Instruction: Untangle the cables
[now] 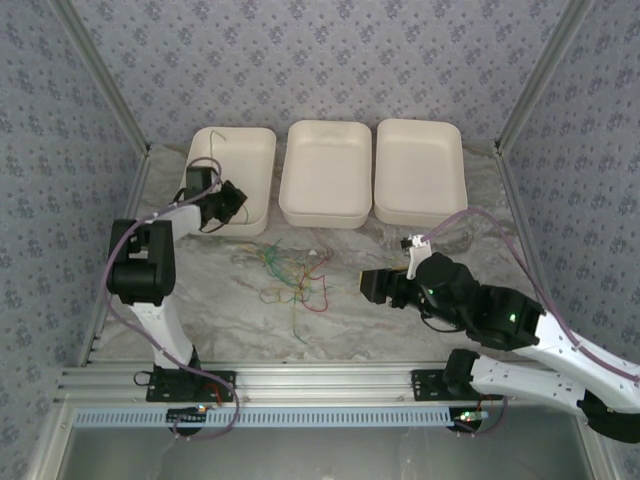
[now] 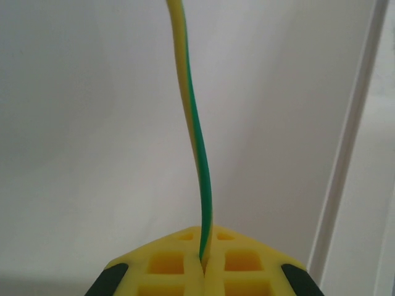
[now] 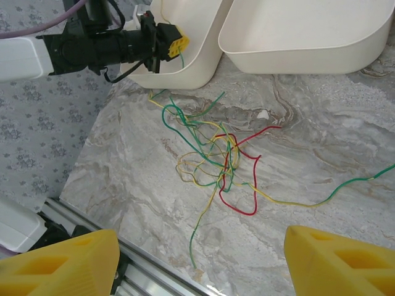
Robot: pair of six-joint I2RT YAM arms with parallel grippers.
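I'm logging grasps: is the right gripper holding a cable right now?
No, the right gripper stands open and empty; the tangled cables lie on the table beyond it.

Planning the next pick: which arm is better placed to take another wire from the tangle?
Probably right: right gripper open, facing the tangle; left gripper shut on a green-yellow wire.

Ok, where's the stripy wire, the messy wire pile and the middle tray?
stripy wire (image 2: 197, 154), left wrist view, its middle stretch.
wire pile (image 3: 223, 165), right wrist view, the knotted centre.
middle tray (image 1: 323, 165), top view, its bare floor.
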